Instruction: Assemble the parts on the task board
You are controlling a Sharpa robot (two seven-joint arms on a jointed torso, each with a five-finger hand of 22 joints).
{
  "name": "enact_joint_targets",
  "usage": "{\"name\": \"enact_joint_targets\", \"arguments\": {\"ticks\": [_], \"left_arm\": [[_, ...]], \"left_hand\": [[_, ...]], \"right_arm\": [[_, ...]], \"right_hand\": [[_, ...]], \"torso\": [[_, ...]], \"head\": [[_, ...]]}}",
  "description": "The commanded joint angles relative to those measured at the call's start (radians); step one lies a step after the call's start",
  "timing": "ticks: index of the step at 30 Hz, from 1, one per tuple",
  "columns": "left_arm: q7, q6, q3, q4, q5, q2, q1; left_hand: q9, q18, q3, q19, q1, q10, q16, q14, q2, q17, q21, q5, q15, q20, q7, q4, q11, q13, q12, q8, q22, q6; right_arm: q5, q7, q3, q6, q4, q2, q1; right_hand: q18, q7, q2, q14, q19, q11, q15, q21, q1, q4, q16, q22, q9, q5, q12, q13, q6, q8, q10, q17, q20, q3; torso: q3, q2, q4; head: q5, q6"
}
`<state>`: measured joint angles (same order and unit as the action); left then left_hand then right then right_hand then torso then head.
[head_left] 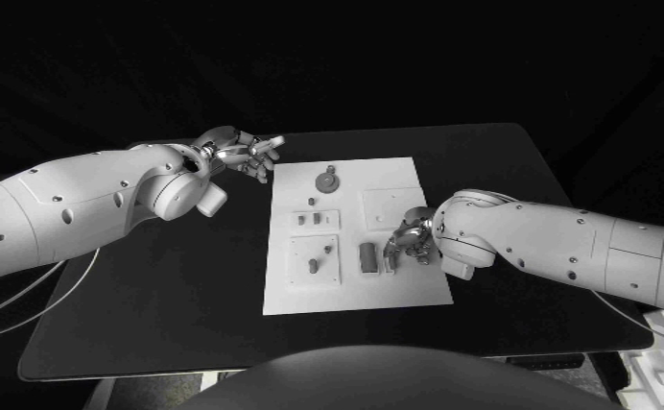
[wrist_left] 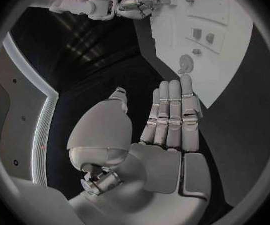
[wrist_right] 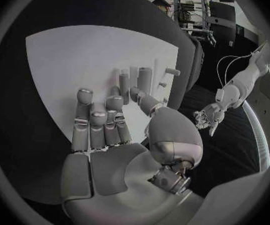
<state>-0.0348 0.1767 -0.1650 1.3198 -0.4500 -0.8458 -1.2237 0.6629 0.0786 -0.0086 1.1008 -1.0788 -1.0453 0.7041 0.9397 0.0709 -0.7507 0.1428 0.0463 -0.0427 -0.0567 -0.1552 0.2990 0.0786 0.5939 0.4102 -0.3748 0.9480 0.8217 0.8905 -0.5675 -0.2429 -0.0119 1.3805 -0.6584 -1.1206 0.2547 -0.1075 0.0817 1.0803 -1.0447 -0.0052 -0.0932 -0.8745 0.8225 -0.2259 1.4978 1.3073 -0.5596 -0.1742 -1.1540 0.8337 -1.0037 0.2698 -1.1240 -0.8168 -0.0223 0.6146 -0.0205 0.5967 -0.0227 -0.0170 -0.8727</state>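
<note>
1. On the near half of the task board (head_left: pixel 415 290), the right hand (head_left: pixel 413 237) hovers low beside a dark upright part (head_left: pixel 367 256), fingers loosely extended, holding nothing.
2. It should settle its fingertips squarely on that part before lifting, judging by its pose.
3. Farther off, past the board's far-left corner, the left hand (head_left: pixel 243 154) waits open and empty.
4. No writing or labels are readable.

You see a matt black table (head_left: pixel 166 295) and on it the task board (head_left: pixel 394 285) — a smooth, matt white plate. The arms have glossy white plastic shells; the left hand (wrist_left: pixel 166 130) and right hand (wrist_right: pixel 106 130) look like satin silver metal — smooth
</note>
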Motion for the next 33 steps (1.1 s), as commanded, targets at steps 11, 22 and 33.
{"name": "enact_joint_targets", "arguments": {"ticks": [11, 22, 33], "left_arm": [[-0.002, -0.011, 0.001, 0.003, -0.002, 0.000, -0.001], [-0.001, -0.011, 0.001, 0.003, -0.003, 0.000, -0.001], [0.002, -0.015, 0.001, 0.001, -0.006, 0.001, -0.001]], "left_hand": [[-0.002, 0.011, 0.007, 0.008, 0.008, 0.001, 0.007, -0.007, 0.004, 0.001, -0.004, 0.002, 0.002, -0.002, -0.002, -0.002, -0.004, -0.001, -0.006, -0.006, 0.002, -0.005], [-0.002, 0.011, 0.007, 0.008, 0.008, 0.001, 0.007, -0.007, 0.004, 0.001, -0.004, 0.002, 0.002, -0.002, -0.002, -0.002, -0.004, -0.001, -0.006, -0.006, 0.002, -0.006], [-0.002, 0.012, 0.007, 0.008, 0.008, 0.001, 0.007, -0.007, 0.004, 0.001, -0.005, 0.002, 0.002, -0.002, -0.002, -0.002, -0.004, -0.001, -0.006, -0.006, 0.002, -0.006]], "right_arm": [[0.006, 0.018, 0.000, 0.015, 0.005, 0.001, 0.001], [0.006, 0.023, 0.000, 0.022, 0.011, -0.001, 0.001], [0.015, 0.029, 0.000, 0.011, 0.023, -0.010, 0.002]], "right_hand": [[0.007, 0.000, 0.051, -0.004, 0.003, 0.001, -0.006, 0.009, -0.034, 0.044, -0.007, 0.002, 0.003, 0.039, 0.005, 0.003, 0.009, -0.007, 0.010, -0.003, 0.001, 0.003], [0.007, 0.000, 0.051, -0.006, 0.004, 0.001, -0.006, 0.009, -0.026, 0.040, -0.008, 0.003, 0.003, 0.040, 0.004, 0.003, 0.010, -0.007, 0.012, -0.003, 0.003, 0.008], [0.007, 0.000, 0.049, -0.006, 0.004, 0.001, -0.006, 0.009, -0.026, 0.039, -0.007, 0.003, 0.002, 0.039, 0.004, 0.004, 0.010, -0.007, 0.012, -0.004, 0.003, 0.009]], "torso": [[-0.0004, 0.000, -0.0001], [-0.0003, 0.000, 0.0001], [-0.0006, 0.000, 0.0001]], "head": [[0.000, 0.000], [-0.001, 0.000], [-0.003, 0.000]]}}
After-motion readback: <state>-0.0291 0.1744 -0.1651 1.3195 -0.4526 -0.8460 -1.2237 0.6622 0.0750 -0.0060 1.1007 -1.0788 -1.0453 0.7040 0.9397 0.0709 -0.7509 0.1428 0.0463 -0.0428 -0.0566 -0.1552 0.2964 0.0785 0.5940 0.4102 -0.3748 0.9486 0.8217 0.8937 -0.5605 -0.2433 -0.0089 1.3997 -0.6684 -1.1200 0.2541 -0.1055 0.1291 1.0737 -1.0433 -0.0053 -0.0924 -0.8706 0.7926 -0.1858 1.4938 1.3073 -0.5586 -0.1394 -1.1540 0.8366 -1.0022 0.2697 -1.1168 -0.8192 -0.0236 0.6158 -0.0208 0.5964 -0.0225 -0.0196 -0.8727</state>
